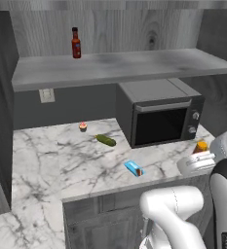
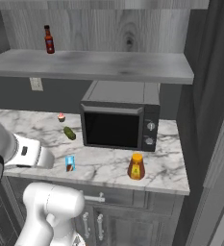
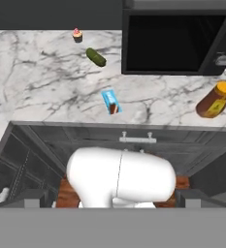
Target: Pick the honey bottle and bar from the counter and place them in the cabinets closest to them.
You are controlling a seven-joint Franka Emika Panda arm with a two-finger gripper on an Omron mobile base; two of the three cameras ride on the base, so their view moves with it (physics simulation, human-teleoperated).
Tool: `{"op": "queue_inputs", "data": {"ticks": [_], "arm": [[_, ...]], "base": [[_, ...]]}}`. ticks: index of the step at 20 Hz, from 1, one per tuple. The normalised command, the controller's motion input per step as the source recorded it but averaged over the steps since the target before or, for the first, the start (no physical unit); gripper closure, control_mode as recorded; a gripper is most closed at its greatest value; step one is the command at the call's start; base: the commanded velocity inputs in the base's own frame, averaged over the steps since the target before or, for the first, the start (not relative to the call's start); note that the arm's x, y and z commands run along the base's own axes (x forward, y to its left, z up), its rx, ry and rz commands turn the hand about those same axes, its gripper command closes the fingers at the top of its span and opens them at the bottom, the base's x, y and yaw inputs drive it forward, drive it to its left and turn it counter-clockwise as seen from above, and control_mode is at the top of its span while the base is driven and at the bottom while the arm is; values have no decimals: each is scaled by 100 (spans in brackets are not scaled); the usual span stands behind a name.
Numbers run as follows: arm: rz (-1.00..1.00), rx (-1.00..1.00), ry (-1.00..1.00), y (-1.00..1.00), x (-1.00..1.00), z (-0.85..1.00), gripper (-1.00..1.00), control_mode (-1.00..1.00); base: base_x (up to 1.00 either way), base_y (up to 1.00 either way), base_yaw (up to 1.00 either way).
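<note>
Hand view: the gripper [image 3: 112, 206] hangs released, jaws wide apart, back from the white marble bench [image 3: 46, 82]. Ahead of it lies the flat blue-wrapped bar [image 3: 111, 102] (dark reddish end nearest), and farther to its right stands the squat amber honey bottle [image 3: 214, 100], beside the black microwave [image 3: 175, 41].

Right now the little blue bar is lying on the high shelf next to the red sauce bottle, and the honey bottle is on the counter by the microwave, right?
Not quite. The bar lies on the marble counter, near its front edge, not on the shelf. The left base view shows it. The sauce bottle stands on that shelf, and the honey bottle is on the counter by the microwave, as you said.
</note>
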Motion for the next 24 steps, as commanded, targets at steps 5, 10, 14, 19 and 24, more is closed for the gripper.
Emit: {"op": "queue_inputs", "data": {"ticks": [5, 10, 14, 19, 24], "arm": [[0, 0, -2, 8, 18, -20, -100, -100], [0, 0, -1, 10, 13, -19, -100, -100], [0, 0, 0, 2, 12, -22, -100, -100], [0, 0, -2, 0, 4, -31, -100, -100], [1, 0, -8, 1, 9, -42, -100, -100]], "base": [[0, 0, 0], [0, 0, 0], [0, 0, 0], [0, 0, 0], [0, 0, 0]]}}
